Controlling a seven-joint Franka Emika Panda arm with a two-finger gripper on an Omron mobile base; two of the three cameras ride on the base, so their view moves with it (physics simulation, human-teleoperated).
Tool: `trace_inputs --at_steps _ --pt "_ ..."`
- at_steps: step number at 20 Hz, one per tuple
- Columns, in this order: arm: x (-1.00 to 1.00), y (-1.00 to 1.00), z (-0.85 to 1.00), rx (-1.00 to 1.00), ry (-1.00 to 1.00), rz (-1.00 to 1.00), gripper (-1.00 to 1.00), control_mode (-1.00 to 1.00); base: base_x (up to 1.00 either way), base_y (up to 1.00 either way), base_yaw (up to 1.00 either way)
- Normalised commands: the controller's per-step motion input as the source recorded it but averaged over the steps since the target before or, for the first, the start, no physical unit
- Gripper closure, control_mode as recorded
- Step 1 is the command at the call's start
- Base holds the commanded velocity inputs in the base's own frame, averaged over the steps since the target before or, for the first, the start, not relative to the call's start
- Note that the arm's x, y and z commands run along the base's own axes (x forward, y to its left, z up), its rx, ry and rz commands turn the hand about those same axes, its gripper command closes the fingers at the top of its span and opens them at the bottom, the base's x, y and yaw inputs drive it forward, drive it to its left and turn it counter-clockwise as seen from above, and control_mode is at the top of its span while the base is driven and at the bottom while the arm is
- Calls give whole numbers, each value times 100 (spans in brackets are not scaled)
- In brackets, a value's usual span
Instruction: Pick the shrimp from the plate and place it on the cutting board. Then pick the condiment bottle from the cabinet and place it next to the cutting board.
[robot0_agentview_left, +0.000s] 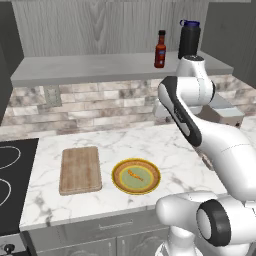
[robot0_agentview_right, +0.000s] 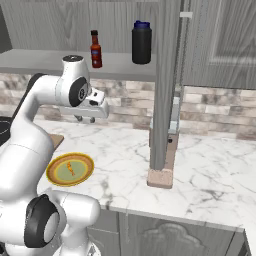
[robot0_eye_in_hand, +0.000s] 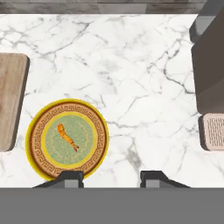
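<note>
Near the counter's front edge, shrimp is lying in the plate's centre, long axis diagonal, sitting up-left of the fingers, which are hovering part-open, empty.

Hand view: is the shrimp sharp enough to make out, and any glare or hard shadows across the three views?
Hand view: the shrimp is crisp on the plate, no glare. Left base view: flat even light, soft shadow beside the cutting board. Right base view: shrimp tiny and slightly soft.

Orange shrimp on plate
</note>
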Motion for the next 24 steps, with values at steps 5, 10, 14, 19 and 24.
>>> trace_inputs --at_steps 5,10,14,19,24 --pt "-9 0 -3 0 0 1 -100 -100 0 0 0" --pt "-30 2 -24 0 0 7 -100 -100 0 0 0" --pt "-35 10 -35 0 0 10 -100 -100 0 0 0" --pt "-22 17 -39 0 0 11 -100 -100 0 0 0" --pt "-7 19 -30 0 0 10 -100 -100 0 0 0"
